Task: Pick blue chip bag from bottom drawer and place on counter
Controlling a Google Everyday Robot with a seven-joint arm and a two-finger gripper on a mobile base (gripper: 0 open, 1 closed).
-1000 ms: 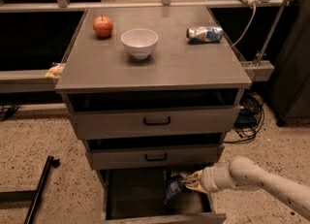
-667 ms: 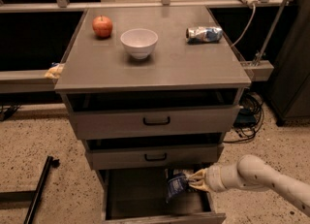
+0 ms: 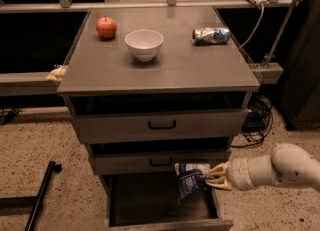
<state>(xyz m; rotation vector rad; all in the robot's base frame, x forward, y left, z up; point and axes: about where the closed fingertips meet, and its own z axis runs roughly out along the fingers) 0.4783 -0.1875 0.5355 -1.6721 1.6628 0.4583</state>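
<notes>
The blue chip bag (image 3: 189, 180), dark blue foil with white patches, hangs from my gripper (image 3: 210, 177) above the open bottom drawer (image 3: 165, 223), level with the middle drawer's front. My gripper comes in from the right on a white arm and is shut on the bag's right edge. The bottom drawer is pulled out and its dark interior shows nothing else. The grey counter (image 3: 175, 65) is the top of the cabinet, well above the bag.
On the counter stand a red apple (image 3: 106, 27), a white bowl (image 3: 144, 44) and a crushed silvery-blue can (image 3: 211, 35). The two upper drawers (image 3: 161, 124) with black handles stick out slightly. Cables lie on the floor at right (image 3: 257, 117). A black bar (image 3: 40, 195) lies at lower left.
The bag has risen with my gripper from inside the bottom drawer to just above its opening. The arm has lifted a little.
</notes>
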